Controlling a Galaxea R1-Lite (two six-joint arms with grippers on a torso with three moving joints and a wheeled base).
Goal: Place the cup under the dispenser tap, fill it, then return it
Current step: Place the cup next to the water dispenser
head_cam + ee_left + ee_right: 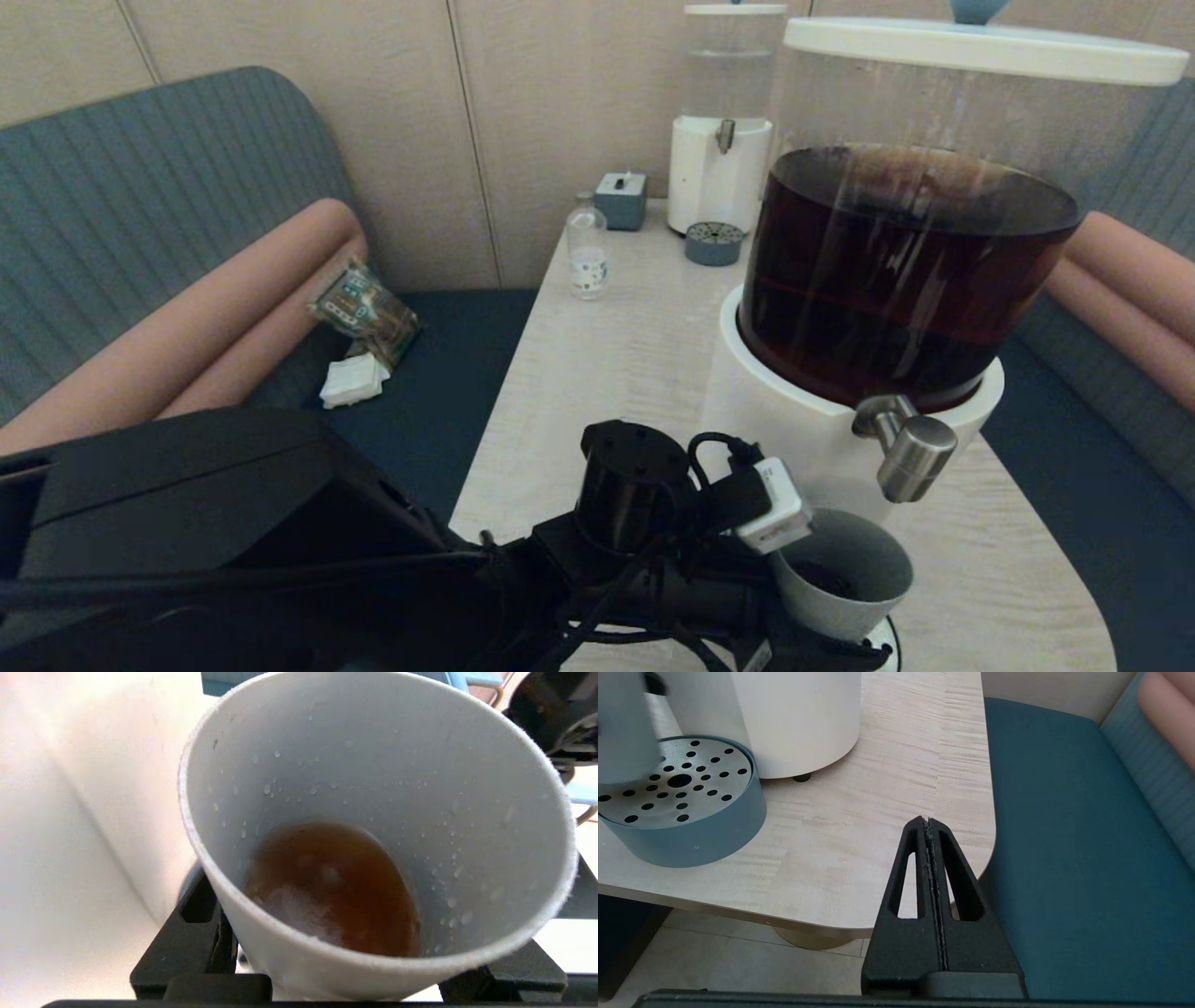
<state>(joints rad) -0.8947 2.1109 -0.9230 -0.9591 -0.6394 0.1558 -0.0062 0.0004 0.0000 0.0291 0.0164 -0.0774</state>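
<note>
My left gripper (822, 607) was clamped around the cup (845, 574), with the black fingers (201, 933) pressed against its lower wall on both sides. The cup sat low at the near end of the table (616, 364), just below and slightly in front of the dispenser tap (910, 453), and I held it tilted instead of upright. It held a shallow pool of brown liquid (334, 889), with droplets speckled up the inner wall.

That tilt was my main worry. Any more lean, or a jerk as I carried it back, could have sent the liquid over the lower rim and onto the table. A tapered wall could also have slid in my grip. Beneath it, in the right wrist view, was the perforated drip tray (677, 802), whose raised edge could have caught the cup's base.

I saw no stream falling from the tap. If it dripped late, it would likely have missed the rim.

My right gripper (929, 826) hung off the table's corner, fingers pressed together, holding nothing.

Farther back stood a small clear bottle (588, 247) and the smaller dispenser (724, 121), well apart from my path.
</note>
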